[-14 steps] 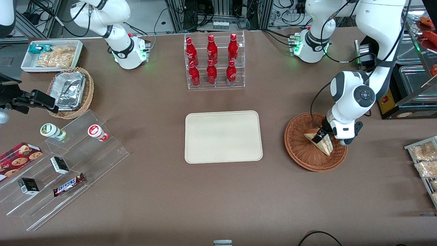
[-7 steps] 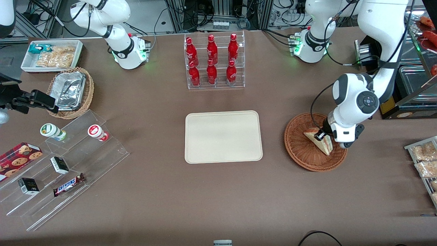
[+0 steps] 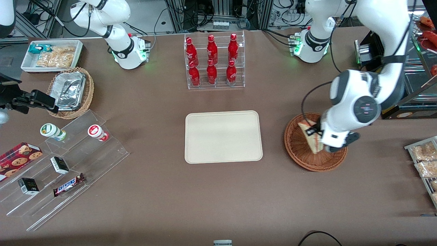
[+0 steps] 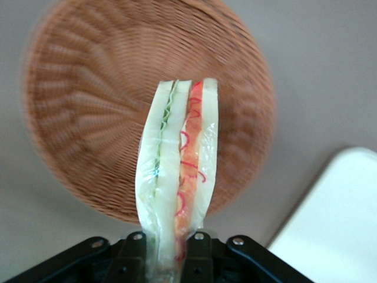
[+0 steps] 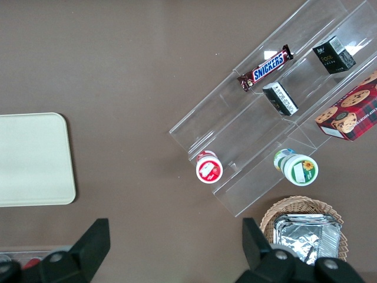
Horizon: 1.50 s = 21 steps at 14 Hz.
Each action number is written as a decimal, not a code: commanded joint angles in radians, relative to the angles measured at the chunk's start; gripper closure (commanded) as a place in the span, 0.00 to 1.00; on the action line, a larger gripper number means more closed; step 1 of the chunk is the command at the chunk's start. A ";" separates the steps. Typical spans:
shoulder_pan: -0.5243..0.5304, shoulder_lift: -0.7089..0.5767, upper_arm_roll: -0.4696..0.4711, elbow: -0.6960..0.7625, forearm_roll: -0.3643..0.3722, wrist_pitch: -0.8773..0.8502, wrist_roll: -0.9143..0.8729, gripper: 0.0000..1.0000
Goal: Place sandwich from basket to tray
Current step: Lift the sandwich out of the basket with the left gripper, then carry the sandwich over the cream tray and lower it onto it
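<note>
My left gripper (image 3: 315, 134) is shut on the sandwich (image 3: 310, 136), a pale bread wedge with red, orange and green filling, and holds it up above the reddish-brown wicker basket (image 3: 300, 152). In the left wrist view the sandwich (image 4: 177, 177) stands between the two black fingers (image 4: 131, 253) of the gripper (image 4: 166, 250), with the basket (image 4: 88, 100) below it and a corner of the tray (image 4: 336, 224) beside it. The beige tray (image 3: 223, 136) lies on the table beside the basket, toward the parked arm's end, with nothing on it.
A clear rack of red bottles (image 3: 213, 61) stands farther from the front camera than the tray. Toward the parked arm's end are clear stepped shelves (image 3: 65, 167) with snacks, a tan basket of foil containers (image 3: 70, 91) and a white bin (image 3: 51, 54). Snack bags (image 3: 425, 160) lie at the working arm's end.
The gripper has risen with the sandwich, lifting it off the basket floor and shifting it slightly toward the tray. The arm's wrist has swung closer to the camera.
</note>
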State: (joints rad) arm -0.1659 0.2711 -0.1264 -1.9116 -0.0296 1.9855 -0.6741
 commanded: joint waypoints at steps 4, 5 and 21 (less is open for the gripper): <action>-0.243 0.221 0.007 0.270 -0.001 -0.014 0.010 0.97; -0.292 0.250 0.007 0.302 -0.001 -0.013 -0.014 0.97; -0.517 0.442 0.010 0.439 0.070 0.142 -0.249 1.00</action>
State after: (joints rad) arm -0.6598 0.7011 -0.1276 -1.5073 0.0340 2.1615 -0.8790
